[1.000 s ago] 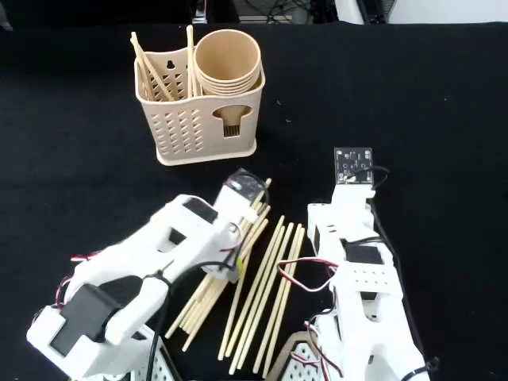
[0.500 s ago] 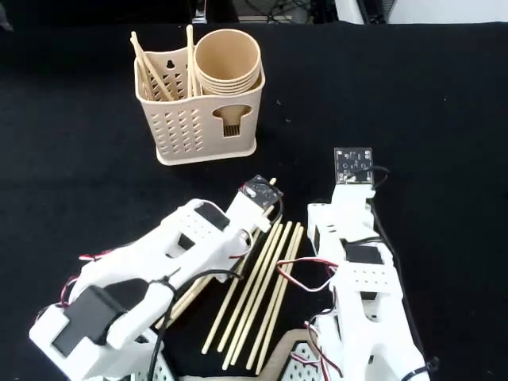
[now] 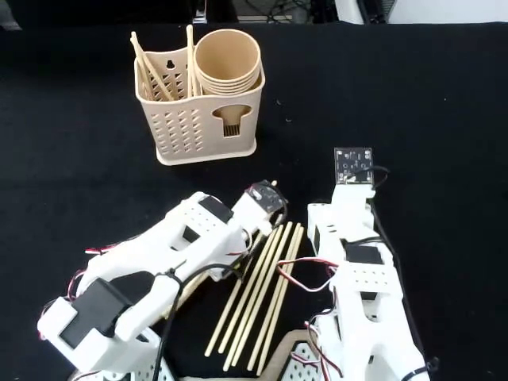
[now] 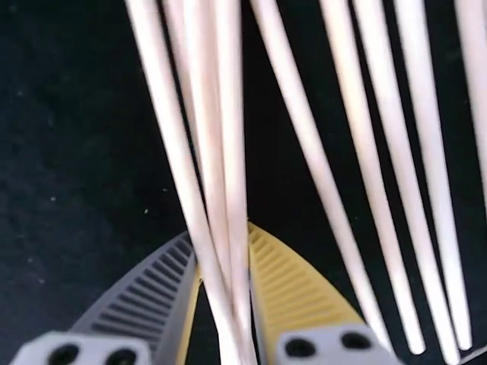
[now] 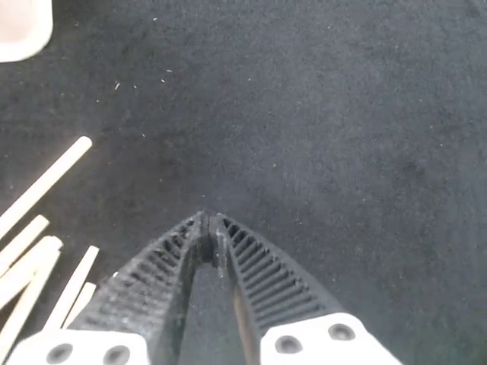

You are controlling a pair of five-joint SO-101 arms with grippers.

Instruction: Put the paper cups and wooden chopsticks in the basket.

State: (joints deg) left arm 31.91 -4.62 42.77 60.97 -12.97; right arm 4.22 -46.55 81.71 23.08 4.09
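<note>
Slanting chopsticks point(image 4: 217, 152) in left pincer point(image 4: 221, 237).

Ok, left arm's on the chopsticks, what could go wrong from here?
The left end effector is clamped on a bunch of chopsticks, not one; a stick may slip out during the lift. The loose chopsticks lie right beside the bunch and could get dragged. In the basket, the chopstick compartment already holds sticks, so the bunch might catch its rim.
</note>
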